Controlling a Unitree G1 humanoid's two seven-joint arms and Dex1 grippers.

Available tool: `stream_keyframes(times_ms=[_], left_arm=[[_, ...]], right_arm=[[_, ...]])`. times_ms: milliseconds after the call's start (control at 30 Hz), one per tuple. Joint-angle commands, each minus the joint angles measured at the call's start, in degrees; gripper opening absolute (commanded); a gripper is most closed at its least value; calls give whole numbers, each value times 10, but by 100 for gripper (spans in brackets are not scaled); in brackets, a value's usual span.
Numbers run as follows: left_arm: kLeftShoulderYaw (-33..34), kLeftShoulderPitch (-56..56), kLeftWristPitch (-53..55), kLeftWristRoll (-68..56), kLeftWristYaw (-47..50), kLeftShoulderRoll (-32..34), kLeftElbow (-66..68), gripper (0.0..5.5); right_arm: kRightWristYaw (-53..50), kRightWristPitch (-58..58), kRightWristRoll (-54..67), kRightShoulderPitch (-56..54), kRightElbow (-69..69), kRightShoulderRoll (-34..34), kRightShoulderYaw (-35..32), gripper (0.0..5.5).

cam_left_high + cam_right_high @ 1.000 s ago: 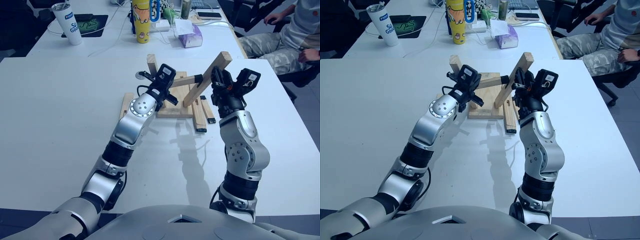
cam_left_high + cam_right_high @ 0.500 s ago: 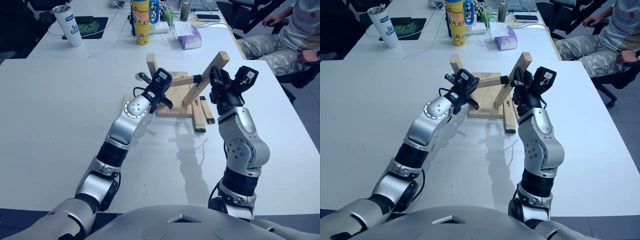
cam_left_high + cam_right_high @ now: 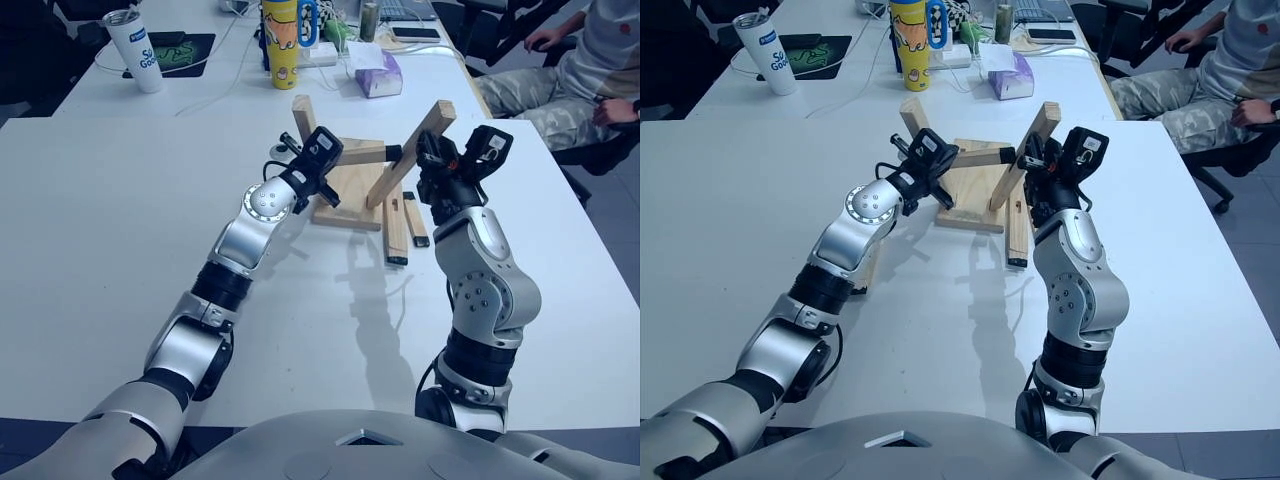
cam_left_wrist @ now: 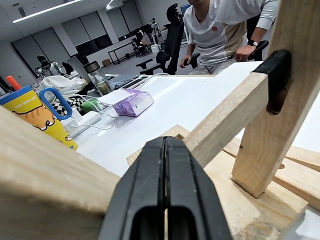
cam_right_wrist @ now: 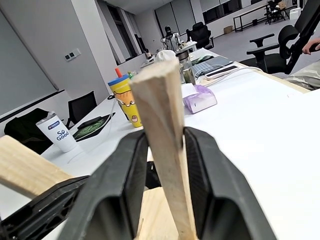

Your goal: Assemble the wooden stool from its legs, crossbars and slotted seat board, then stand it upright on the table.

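Note:
The part-built stool lies legs-up on the white table: the slotted seat board carries a left leg and a slanted right leg, joined by a crossbar. My right gripper is shut on the right leg, with a finger on each side. My left gripper sits at the crossbar's left end beside the left leg. In the left wrist view its fingers are pressed together with no gap, and the crossbar runs from behind them to the right leg.
Two loose wooden bars lie on the table just right of the seat board. On the far table stand a white tumbler, a yellow cup and a tissue pack. A person sits at the back right.
Both grippers and the stool assembly have shifted a little away from me. My left arm has stretched out further. The right gripper's hold on the right leg is unchanged.

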Motion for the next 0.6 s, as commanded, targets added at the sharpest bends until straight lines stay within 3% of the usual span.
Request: stream_keyframes(times_ms=[33,267,600], left_arm=[[-1,71,70,57,2,77,114,0],[53,65,39,25,54,22,49,0],[72,69,29,25,74,-15,-28,0]], right_arm=[[-12,39,9,0,-10,4,5,102],[-29,64,7,-27,-4,11,14,102],[-49,91,-5,-59,4,15,12,103]])
